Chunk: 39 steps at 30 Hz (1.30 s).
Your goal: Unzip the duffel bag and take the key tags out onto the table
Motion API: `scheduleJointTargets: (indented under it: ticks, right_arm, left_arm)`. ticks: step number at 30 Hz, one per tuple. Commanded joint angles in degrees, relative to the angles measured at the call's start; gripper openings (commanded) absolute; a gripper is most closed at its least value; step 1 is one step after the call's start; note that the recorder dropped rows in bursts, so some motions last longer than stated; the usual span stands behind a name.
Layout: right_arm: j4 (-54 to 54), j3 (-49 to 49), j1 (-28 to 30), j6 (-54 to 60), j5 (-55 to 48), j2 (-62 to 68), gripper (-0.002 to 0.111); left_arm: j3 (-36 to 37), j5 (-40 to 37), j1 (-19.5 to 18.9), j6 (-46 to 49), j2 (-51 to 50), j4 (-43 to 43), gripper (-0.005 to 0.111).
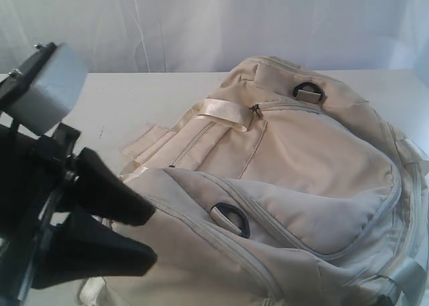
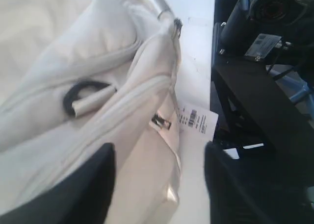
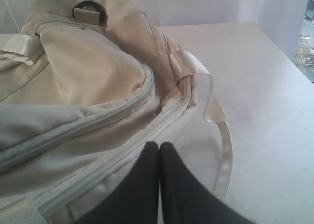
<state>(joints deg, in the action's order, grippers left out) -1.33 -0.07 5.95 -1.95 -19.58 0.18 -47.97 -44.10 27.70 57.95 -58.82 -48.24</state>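
The cream duffel bag [image 1: 301, 165] lies on the white table [image 1: 134, 98] with its grey zippers closed. The key tags are hidden. My left gripper [image 1: 153, 234] is open at the bag's near left end. In the left wrist view the left gripper [image 2: 159, 185] straddles that end of the duffel bag [image 2: 147, 155], below a small zipper pull [image 2: 161, 122] and a black D-ring [image 2: 78, 94]. My right gripper [image 3: 160, 149] is shut with nothing seen between its fingers. Its tips sit over the fabric beside the long zipper [image 3: 113, 155]. The exterior view does not show it.
A barcode label [image 2: 196, 120] lies on the table beside the bag. Black robot hardware [image 2: 265, 87] stands past the table's edge. A loose webbing strap [image 3: 218, 121] loops onto the table by the right gripper. White curtain [image 1: 201, 25] closes the back.
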Motion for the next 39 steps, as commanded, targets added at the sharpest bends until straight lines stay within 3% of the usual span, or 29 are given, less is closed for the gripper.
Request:
scheduleJointTargets:
  ticks: [1, 3, 6, 12, 16, 19, 25, 33, 39]
  right_arm:
    - [0.1, 0.1, -0.2, 0.4, 0.4, -0.2, 0.000]
    - [0.1, 0.1, -0.2, 0.4, 0.4, -0.2, 0.000]
    - [0.1, 0.1, -0.2, 0.4, 0.4, -0.2, 0.000]
    - [0.1, 0.1, -0.2, 0.4, 0.9, -0.2, 0.000]
    - [0.1, 0.1, -0.2, 0.4, 4.9, -0.2, 0.000]
    - [0.1, 0.1, -0.2, 0.4, 8.0, -0.2, 0.000]
    - [0.1, 0.1, -0.2, 0.4, 14.1, -0.2, 0.000]
    - [0.1, 0.1, -0.2, 0.5, 20.8, -0.2, 0.000]
    - [0.1, 0.1, -0.2, -0.1, 31.7, -0.2, 0.000]
  left_arm:
    - [-0.4, 5.7, 4.5, 18.4, -2.6, -8.1, 0.076]
    - [-0.4, 8.0, 7.1, 25.7, -4.2, -8.7, 0.075]
    - [-0.4, 11.1, 10.9, 28.0, -6.9, -8.4, 0.075]
    - [-0.4, 17.8, 15.4, 20.0, -12.1, -6.1, 0.073]
    - [-0.4, 16.4, 15.5, 16.2, -15.0, -3.2, 0.058]
    - [-0.4, 13.1, 15.5, 13.0, -16.1, 3.5, 0.043]
    - [-0.4, 7.5, 15.5, -1.6, -16.0, 19.6, 0.000]
    - [-0.4, 5.2, 15.5, -26.4, -16.0, 44.9, 0.000]
    - [-0.4, -2.0, 15.2, -39.0, -16.0, 66.1, 0.000]
